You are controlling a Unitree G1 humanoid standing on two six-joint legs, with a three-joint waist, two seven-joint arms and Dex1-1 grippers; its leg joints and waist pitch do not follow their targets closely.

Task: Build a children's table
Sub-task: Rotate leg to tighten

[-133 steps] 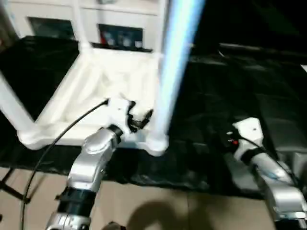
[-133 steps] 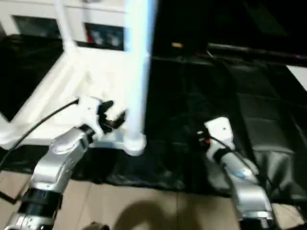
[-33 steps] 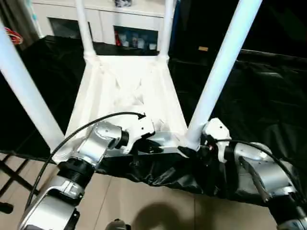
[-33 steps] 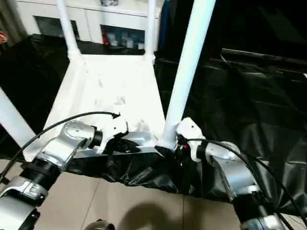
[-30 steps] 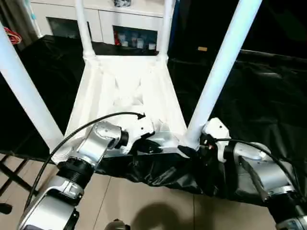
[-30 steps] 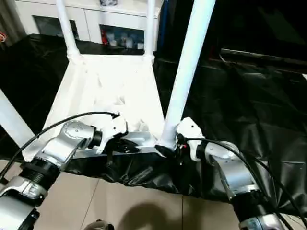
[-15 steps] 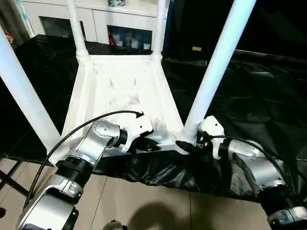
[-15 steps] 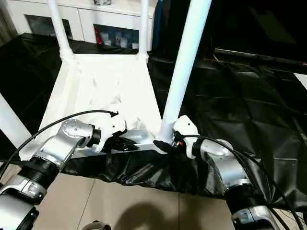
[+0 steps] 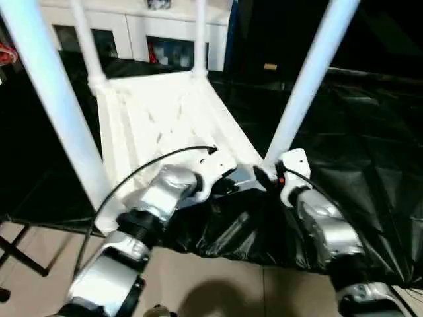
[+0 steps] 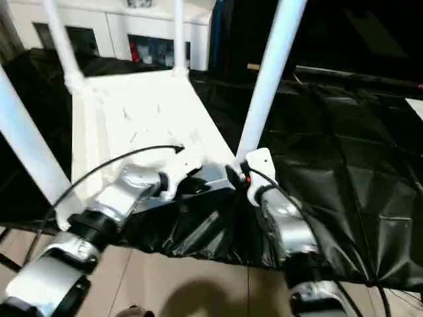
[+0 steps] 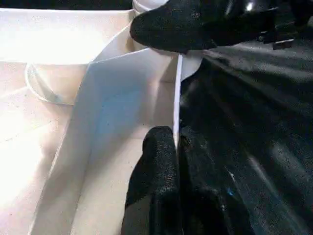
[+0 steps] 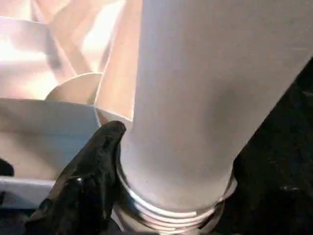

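Observation:
The children's table lies upside down, its white ribbed top on the black sheet with the legs pointing up. My left gripper is at the near rim; in the left wrist view its fingers are shut on the thin rim wall. My right gripper sits at the base of the near right leg. In the right wrist view one black finger presses against that leg just above its threaded collar; the other finger is hidden behind the leg.
A black sheet covers the work surface and hangs over its near edge. The near left leg rises close to my left arm, and two far legs stand before a white cabinet. Beige floor lies below.
The table has turned on the sheet. Both grippers have moved and are now at the near rim and the leg base. My right forearm now points more steeply up the picture.

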